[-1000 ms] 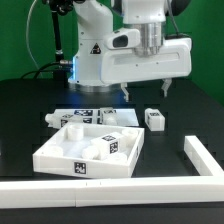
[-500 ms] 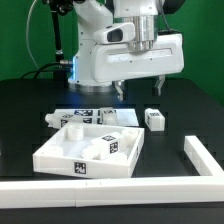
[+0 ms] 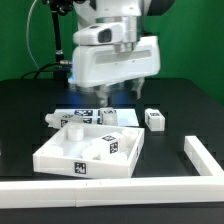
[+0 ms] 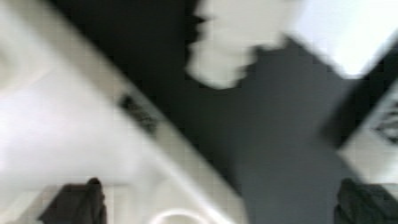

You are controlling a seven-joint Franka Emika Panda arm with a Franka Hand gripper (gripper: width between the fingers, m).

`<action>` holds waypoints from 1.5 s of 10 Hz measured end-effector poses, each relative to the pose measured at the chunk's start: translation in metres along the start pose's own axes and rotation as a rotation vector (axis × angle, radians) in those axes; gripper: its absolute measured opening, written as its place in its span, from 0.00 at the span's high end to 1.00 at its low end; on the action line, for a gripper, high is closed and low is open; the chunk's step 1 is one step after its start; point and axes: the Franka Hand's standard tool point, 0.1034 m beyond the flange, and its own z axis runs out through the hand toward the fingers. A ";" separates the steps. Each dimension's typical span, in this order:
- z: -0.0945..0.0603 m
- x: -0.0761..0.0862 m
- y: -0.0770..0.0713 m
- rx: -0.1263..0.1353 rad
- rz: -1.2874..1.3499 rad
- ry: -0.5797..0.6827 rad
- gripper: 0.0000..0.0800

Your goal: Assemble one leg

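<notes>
nearest, the white rail, then the white tray (image 3: 60,160); just behind it, toward the exterior view's right, the leg (image 3: 154,119) stands alone on the black table (image 3: 185,105); above, my gripper (image 3: 118,92) hangs, jaws apart and empty, so i'd centre over the leg before lowering.

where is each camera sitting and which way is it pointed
Exterior view: off the arm, a little above the black table, facing across it at the tray-like piece, the leg and the open gripper hanging above; the arm's white wrist shows.
Wrist view: on the wrist, looking down past both fingertips at blurred table and white parts.
Shared: the gripper's fingers and the black table.
</notes>
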 end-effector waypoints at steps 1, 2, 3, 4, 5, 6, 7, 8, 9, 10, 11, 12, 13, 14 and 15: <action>0.005 0.004 0.008 0.008 -0.062 -0.005 0.19; 0.005 0.005 0.008 0.008 -0.071 -0.003 0.19; 0.006 0.005 0.007 0.008 -0.067 -0.003 0.19; 0.006 0.004 0.007 0.009 -0.066 -0.004 0.19; 0.006 0.004 0.007 0.009 -0.066 -0.004 0.19; 0.007 0.004 0.007 0.009 -0.066 -0.005 0.19; 0.010 0.006 0.011 0.008 -0.089 -0.009 0.19; 0.016 0.011 0.020 0.007 -0.092 -0.012 0.19; 0.022 0.015 0.024 0.020 -0.080 -0.023 0.19; 0.030 0.017 0.025 0.026 -0.078 -0.028 0.19; 0.035 0.016 0.024 0.023 -0.079 -0.027 0.19; 0.041 0.014 0.023 0.024 -0.078 -0.030 0.19; 0.040 0.014 0.024 0.022 -0.078 -0.028 0.19; 0.040 0.014 0.024 0.022 -0.078 -0.028 0.19; 0.040 0.014 0.024 0.023 -0.078 -0.029 0.34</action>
